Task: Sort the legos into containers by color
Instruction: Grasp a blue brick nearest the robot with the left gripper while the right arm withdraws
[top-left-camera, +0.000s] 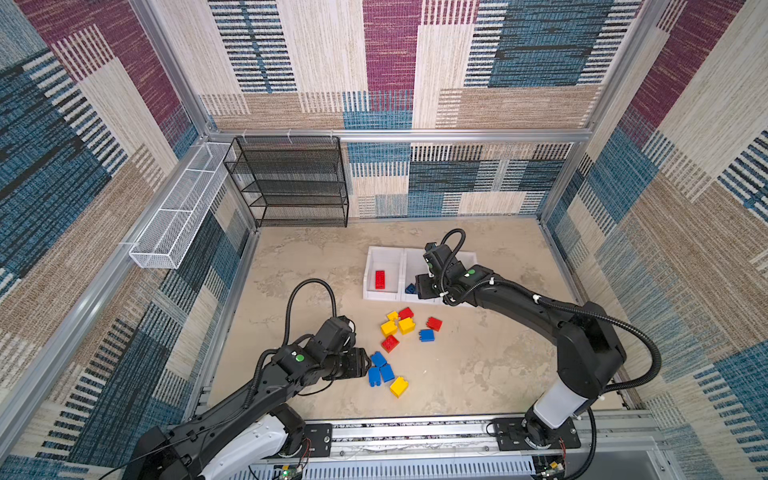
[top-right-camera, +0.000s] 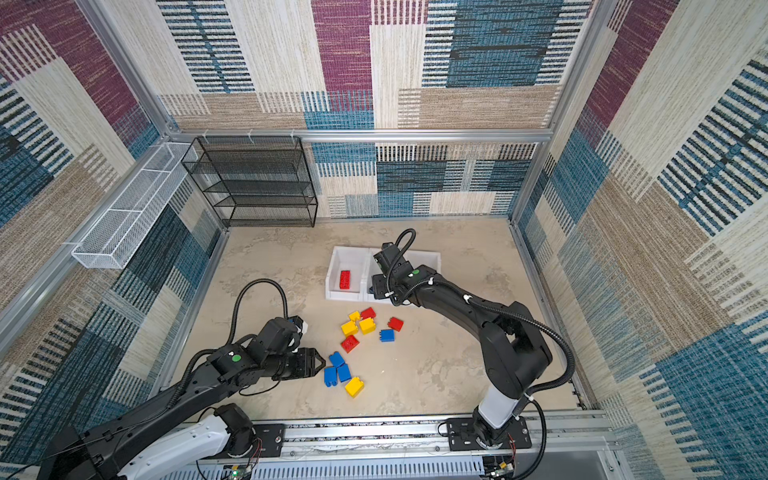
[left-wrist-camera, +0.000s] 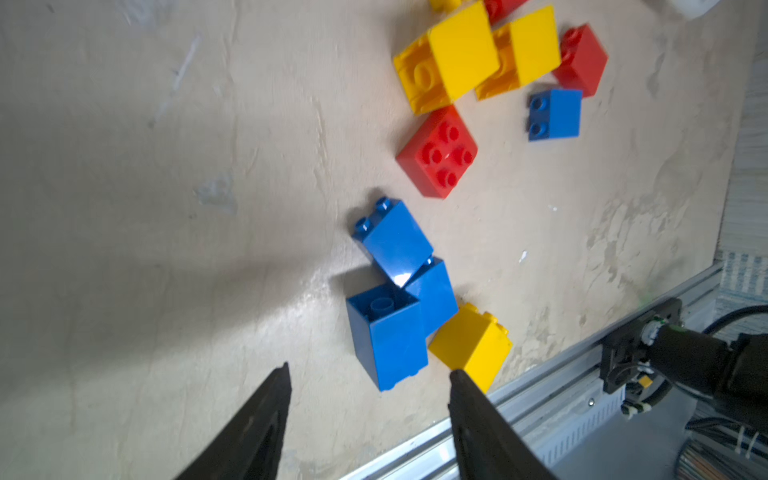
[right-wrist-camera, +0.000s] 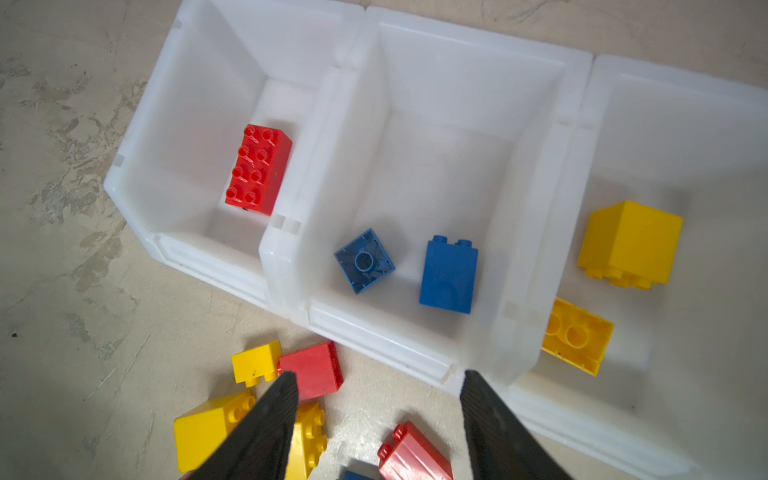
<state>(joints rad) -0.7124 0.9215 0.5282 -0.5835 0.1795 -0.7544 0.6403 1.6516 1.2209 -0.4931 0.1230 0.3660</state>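
Bins (right-wrist-camera: 457, 83) in a row: red brick (right-wrist-camera: 257, 170) in one end bin, two blue bricks (right-wrist-camera: 449, 274) in the middle, two yellow bricks (right-wrist-camera: 631, 245) in the other end. Right gripper (right-wrist-camera: 379, 373) at the middle bin's front lip, fingers spread, empty. Left gripper (left-wrist-camera: 370, 369) fingers spread, empty, near loose blue bricks (left-wrist-camera: 395, 245) on the counter (left-wrist-camera: 166, 208).
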